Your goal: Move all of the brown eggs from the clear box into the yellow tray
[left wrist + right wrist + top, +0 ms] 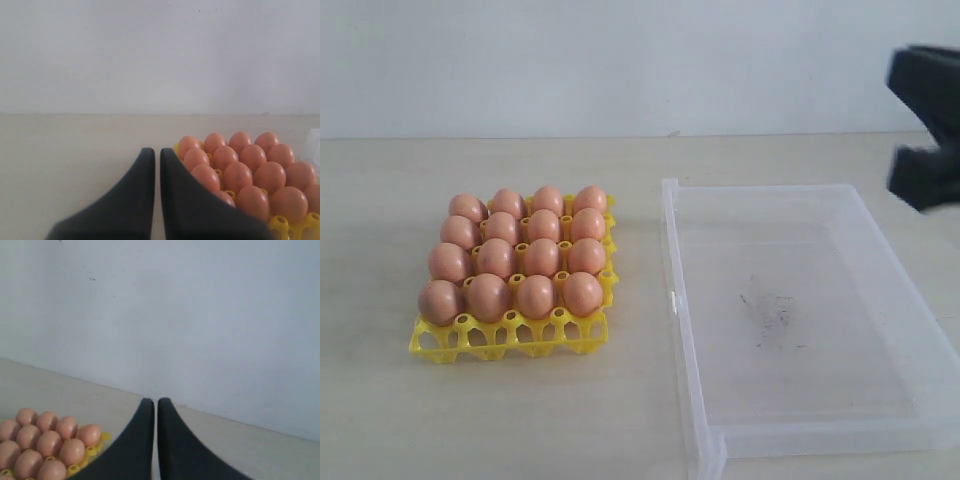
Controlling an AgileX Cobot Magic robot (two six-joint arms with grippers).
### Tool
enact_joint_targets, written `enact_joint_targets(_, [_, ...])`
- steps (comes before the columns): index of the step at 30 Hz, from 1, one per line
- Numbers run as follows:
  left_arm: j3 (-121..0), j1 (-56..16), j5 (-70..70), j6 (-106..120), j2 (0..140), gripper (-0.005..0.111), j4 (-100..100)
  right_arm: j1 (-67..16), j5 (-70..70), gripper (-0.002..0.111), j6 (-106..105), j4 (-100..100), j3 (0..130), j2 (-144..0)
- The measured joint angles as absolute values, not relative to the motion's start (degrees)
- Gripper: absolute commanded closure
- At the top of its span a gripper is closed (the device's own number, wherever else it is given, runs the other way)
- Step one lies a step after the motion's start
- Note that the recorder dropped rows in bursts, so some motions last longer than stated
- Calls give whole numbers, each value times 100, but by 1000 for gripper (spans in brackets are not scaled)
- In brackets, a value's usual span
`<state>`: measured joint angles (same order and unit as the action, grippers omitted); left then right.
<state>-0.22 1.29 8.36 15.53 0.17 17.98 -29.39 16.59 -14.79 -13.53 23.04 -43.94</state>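
Several brown eggs [542, 256] fill the cups of the yellow tray [510, 338] on the left of the table. To its right lies the clear box [672, 260], with only dark scuffs on its floor. My right gripper [156, 402] is shut with nothing between its fingers; in the exterior view its dark body [926, 125] hangs at the right edge, above the box's far right corner. My left gripper [157, 152] is shut and holds nothing; it is out of the exterior view. In the left wrist view the eggs [237, 175] lie ahead of it, to the right and well below.
The light wooden table [520, 420] runs back to a plain white wall [620, 60]. The box's near left corner [705, 455] reaches the bottom edge of the exterior view.
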Motion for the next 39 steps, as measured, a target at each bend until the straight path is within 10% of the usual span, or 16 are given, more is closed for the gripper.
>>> enact_joint_targets(7, [-22,129,836,1553,17,103,1798,-1944,2815,109,-447,-477,150,-2288])
enact_joint_targets(19, [-22,129,836,1553,17,103,1798,145,980,109,650,405,31,-206])
enact_joint_targets(39, [-22,129,814,1553,17,103,1798,792,-473,109,310,525,-3,-31])
